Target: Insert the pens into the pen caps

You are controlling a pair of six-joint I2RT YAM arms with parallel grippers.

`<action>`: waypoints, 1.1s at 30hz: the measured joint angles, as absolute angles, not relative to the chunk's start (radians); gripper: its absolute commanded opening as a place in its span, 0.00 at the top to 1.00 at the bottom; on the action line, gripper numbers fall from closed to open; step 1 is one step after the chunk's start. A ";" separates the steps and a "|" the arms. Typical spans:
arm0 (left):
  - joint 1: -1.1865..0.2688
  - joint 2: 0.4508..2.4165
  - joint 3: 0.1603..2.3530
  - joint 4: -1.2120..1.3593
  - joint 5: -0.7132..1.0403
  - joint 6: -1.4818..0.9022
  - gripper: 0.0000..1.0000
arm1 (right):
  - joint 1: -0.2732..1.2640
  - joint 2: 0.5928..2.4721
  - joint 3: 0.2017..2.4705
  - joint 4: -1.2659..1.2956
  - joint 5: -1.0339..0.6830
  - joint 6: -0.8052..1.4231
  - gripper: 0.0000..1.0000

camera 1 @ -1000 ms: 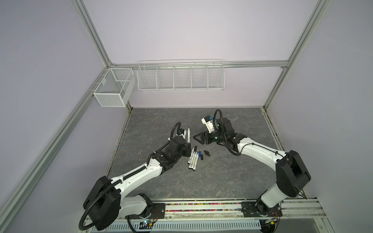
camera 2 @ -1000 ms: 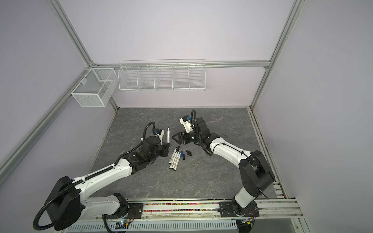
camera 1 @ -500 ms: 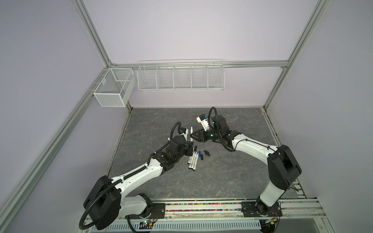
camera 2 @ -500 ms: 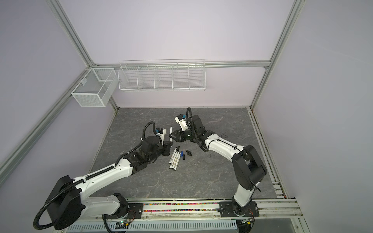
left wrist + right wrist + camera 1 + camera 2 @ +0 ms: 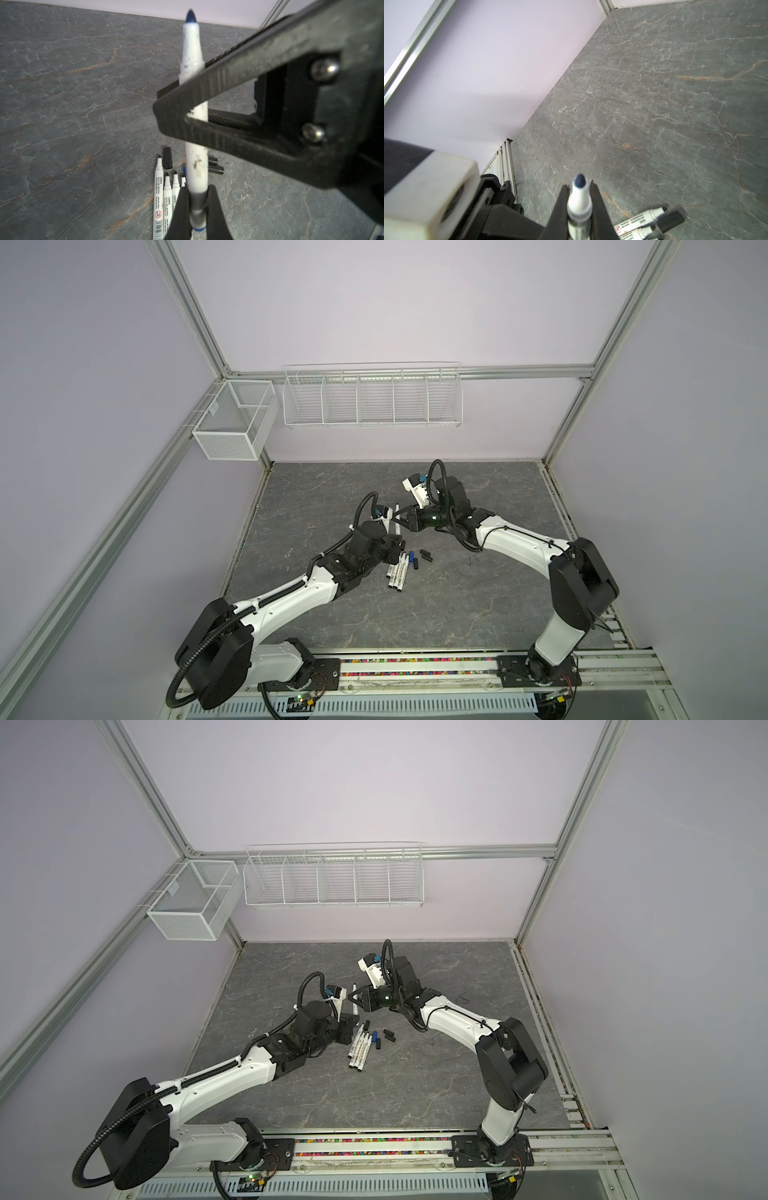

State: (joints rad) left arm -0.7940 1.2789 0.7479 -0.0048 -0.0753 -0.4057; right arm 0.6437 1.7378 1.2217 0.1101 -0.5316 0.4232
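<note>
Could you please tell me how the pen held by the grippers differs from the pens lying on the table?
The held pen has a blue tip; the lying pens show black tips. The held pen stands raised off the table, clamped by the left gripper and right gripper; the lying pens rest flat, side by side, untouched. All are white-barrelled and uncapped.

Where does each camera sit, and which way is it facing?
Top views: high above the front rail, looking down at the table; both arms show whole.
Left wrist: behind the left gripper, looking along the blue-tipped pen; right gripper clamps it too.
Right wrist: behind the right gripper, facing table and wall; left arm's white camera shows.
Shared: both wrist views show that pen and loose pens.
</note>
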 measured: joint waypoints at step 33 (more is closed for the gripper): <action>-0.767 1.369 0.801 0.146 -0.062 -0.420 0.90 | 0.603 1.726 1.201 0.166 -0.633 0.471 0.93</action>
State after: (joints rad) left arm -0.7666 1.3693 0.8005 0.1459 -0.0624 -0.4198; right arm 0.6033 1.7260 1.2015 0.1661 -0.6334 0.4713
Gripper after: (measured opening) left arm 0.139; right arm 0.164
